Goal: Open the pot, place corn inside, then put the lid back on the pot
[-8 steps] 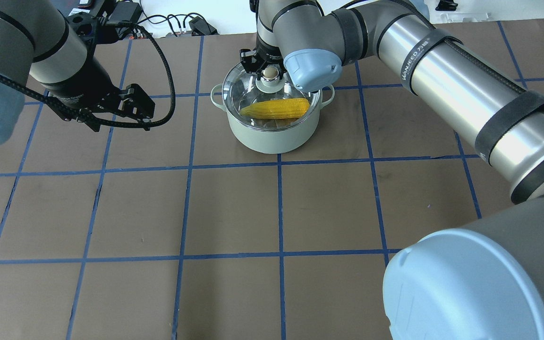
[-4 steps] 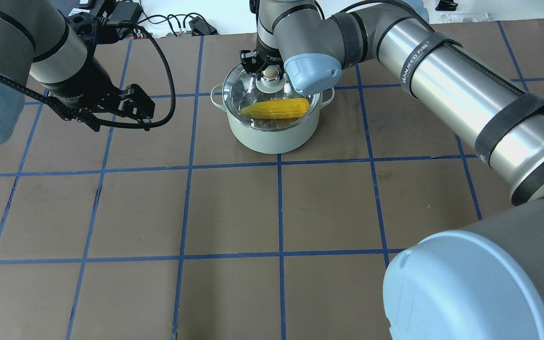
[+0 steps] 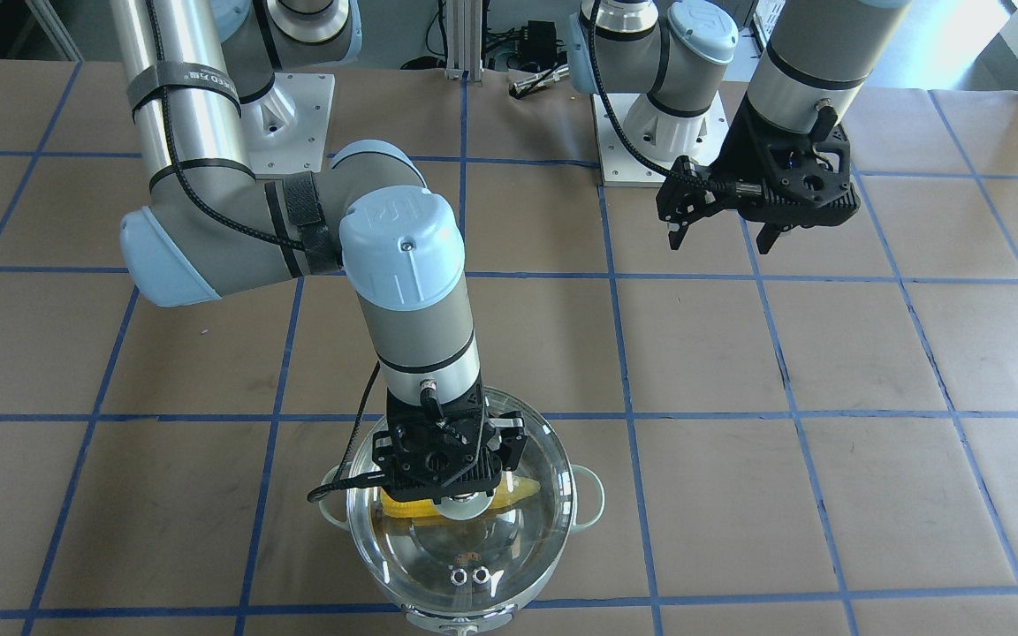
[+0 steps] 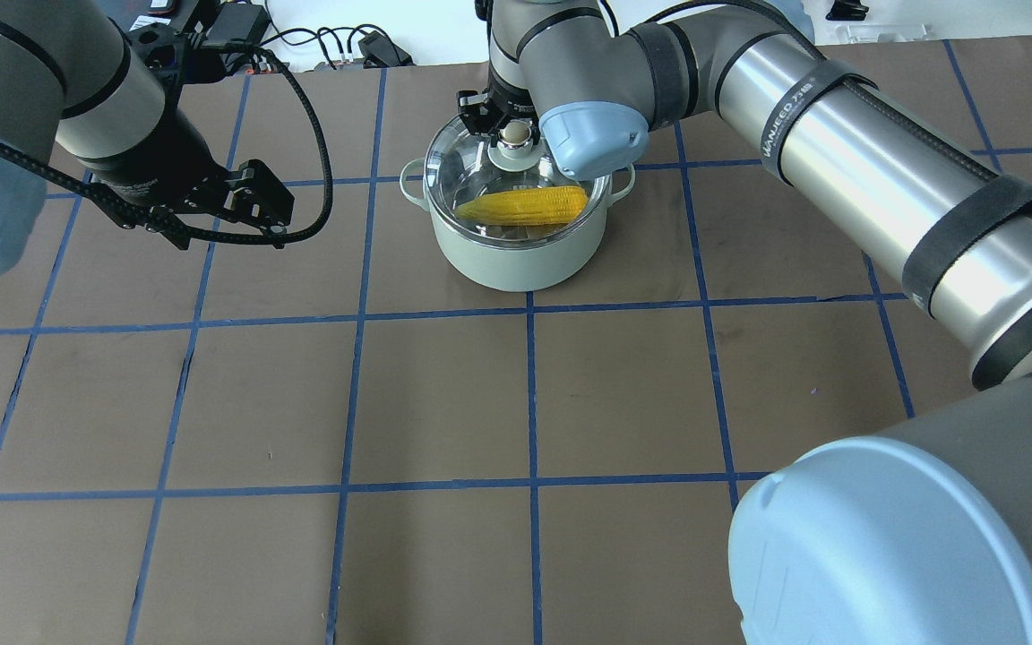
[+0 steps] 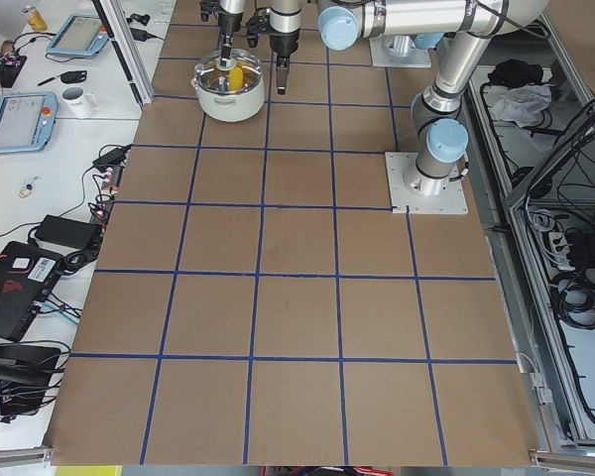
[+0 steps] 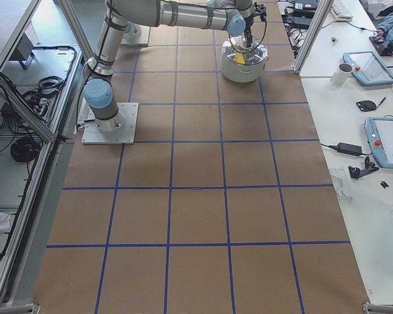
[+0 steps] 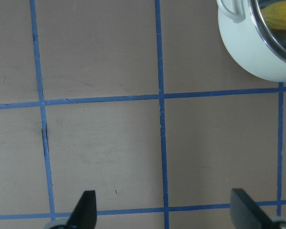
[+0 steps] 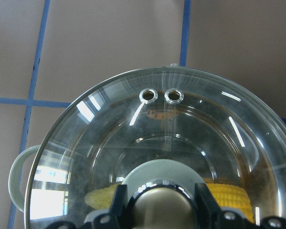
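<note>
The mint-green pot stands at the far middle of the table. The yellow corn lies inside it and shows through the glass. The clear lid lies over the pot's rim. My right gripper comes down from above and is shut on the lid's beige knob; in the right wrist view its fingers press both sides of the knob, with the lid and corn below. My left gripper hovers open and empty left of the pot, whose side shows in the left wrist view.
The table is brown paper with a blue tape grid. Cables and plugs lie past the far edge. In the side view, tablets and a mug sit on a white bench beside the table.
The right wrist and the lid's knob have shifted slightly away from the robot. The lid stays over the pot. The left arm has not moved.
</note>
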Robot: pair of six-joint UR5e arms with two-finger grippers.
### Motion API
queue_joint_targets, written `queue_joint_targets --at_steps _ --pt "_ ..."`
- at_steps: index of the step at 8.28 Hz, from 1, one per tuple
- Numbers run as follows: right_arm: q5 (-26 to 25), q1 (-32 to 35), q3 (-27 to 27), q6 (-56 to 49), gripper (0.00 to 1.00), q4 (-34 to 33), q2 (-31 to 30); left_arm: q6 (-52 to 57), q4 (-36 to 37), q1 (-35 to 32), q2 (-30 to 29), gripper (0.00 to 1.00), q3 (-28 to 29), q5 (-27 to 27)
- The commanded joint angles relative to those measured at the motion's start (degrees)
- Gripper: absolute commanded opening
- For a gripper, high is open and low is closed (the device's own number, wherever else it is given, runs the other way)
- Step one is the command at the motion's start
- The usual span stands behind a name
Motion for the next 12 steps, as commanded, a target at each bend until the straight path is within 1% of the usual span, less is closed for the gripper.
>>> queue_joint_targets --at_steps 1,4,11,12 --pt "-0.3 0.0 0.1 0.0 0.42 -0.1 -0.1 0.1 0.0 0.0 0.0 1.0 0.0 0.0" --pt "-0.2 0.0 1.1 0.0 0.42 -1.9 -0.1 0.1 -0.1 0.0 0.0 1.0 0.0 0.0" --pt "-0.2 0.0 1.6 0.0 0.41 -2.2 -0.1 0.1 -0.1 0.0 -0.1 1.0 0.0 0.0" --pt "-0.2 0.0 2.1 0.0 0.41 -3.2 -0.2 0.1 -0.1 0.0 -0.1 1.0 0.0 0.0"
